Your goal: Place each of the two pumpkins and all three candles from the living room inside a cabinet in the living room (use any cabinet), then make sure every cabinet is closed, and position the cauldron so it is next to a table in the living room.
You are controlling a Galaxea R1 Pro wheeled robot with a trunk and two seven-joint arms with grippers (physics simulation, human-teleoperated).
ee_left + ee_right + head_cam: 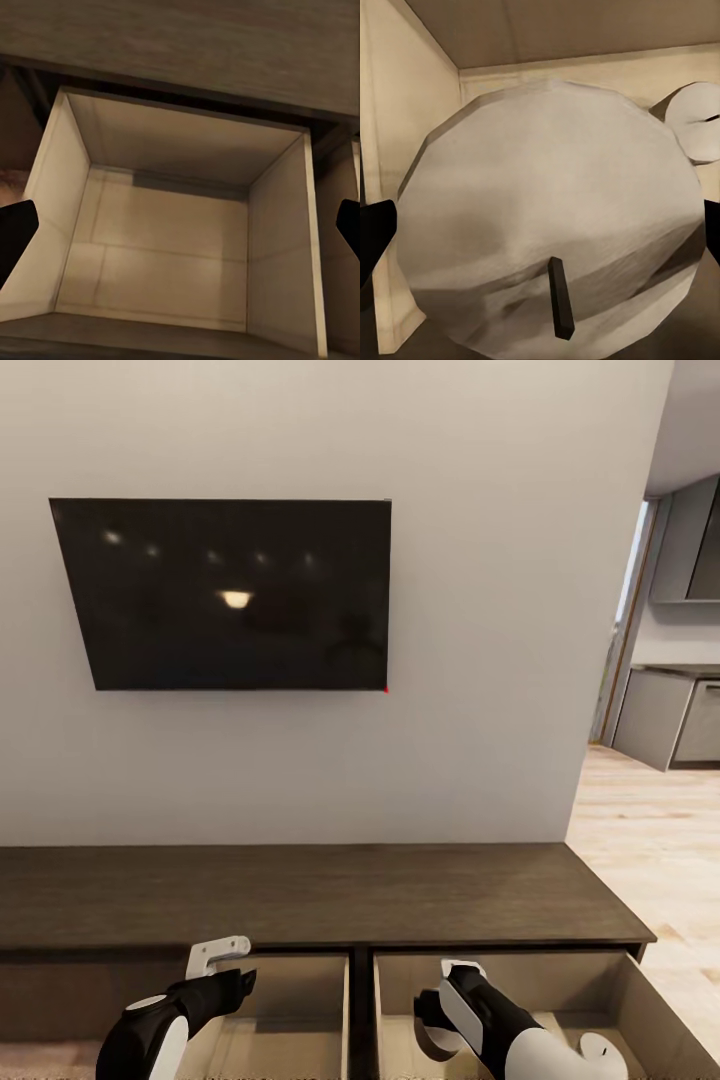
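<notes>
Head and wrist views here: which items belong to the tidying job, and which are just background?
Job:
cabinet, both drawers open
candle between the right gripper's fingers
second candle in the right drawer
left drawer

Background:
television
kitchen units

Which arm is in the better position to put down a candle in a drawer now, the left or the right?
Right. The right gripper holds a candle between its fingers, inside the open right drawer, where another candle already lies. The left gripper is open and empty over the left drawer.
</notes>
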